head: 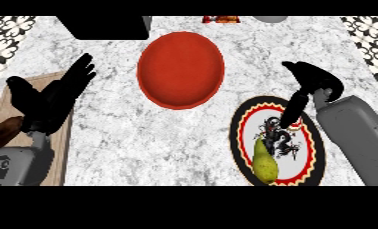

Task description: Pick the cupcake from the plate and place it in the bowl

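**A:** From the head view, how far along is the job?

**B:** Barely begun, I'd judge. The round red bowl [181, 70] sits mid-counter with nothing in it.

**A:** And the cupcake?

**B:** I can't make one out. The black-rimmed plate with the red-and-yellow border [235, 135], at the near right, holds a yellow-green pear-shaped item [265, 160]. There is also a dark figure [282, 140] at its middle, possibly only print.

**A:** The hands?

**B:** The right hand [314, 80] hangs over the plate's far edge, fingers stretched down towards it, grasping nothing. The left hand [48, 100] rests released, fingers up, over a wooden board [65, 148] at the left. Grasping, carrying and releasing are all left to do.
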Action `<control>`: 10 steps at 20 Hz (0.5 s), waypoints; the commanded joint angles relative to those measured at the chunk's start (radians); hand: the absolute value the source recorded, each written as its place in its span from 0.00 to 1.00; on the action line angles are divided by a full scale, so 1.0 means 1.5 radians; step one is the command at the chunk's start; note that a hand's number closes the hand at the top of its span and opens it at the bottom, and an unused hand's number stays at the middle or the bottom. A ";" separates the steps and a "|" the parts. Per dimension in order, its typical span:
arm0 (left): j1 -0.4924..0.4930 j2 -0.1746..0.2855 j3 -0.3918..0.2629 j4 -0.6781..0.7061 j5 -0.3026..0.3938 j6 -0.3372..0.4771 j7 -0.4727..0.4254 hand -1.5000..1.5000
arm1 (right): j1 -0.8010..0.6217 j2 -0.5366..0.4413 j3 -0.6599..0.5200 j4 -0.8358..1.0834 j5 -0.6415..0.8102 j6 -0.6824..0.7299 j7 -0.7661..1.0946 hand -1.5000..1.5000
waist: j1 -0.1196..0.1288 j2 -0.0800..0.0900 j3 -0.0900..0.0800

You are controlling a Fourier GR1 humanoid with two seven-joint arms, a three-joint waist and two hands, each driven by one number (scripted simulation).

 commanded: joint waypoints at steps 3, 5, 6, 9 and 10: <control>-0.007 0.000 0.024 -0.021 -0.013 -0.003 0.031 0.50 | 0.024 0.030 -0.016 0.022 0.045 0.025 0.024 0.00 | -0.001 -0.001 0.000; -0.021 -0.006 0.036 0.047 -0.016 -0.032 -0.018 0.50 | 0.038 0.008 -0.031 0.063 0.069 0.022 -0.051 0.00 | -0.003 0.001 0.000; -0.003 -0.019 0.026 -0.017 -0.016 -0.014 0.031 0.50 | 0.018 0.038 -0.038 0.093 0.086 0.016 -0.047 0.00 | 0.001 0.000 0.000; 0.004 -0.020 0.041 -0.004 -0.025 -0.039 0.007 0.50 | 0.051 0.035 -0.059 0.069 0.110 0.024 -0.057 0.00 | -0.002 0.000 0.000; 0.015 -0.024 0.041 0.016 -0.027 -0.051 -0.025 0.50 | 0.012 0.058 -0.053 0.137 0.125 0.021 -0.076 0.00 | 0.001 0.001 0.000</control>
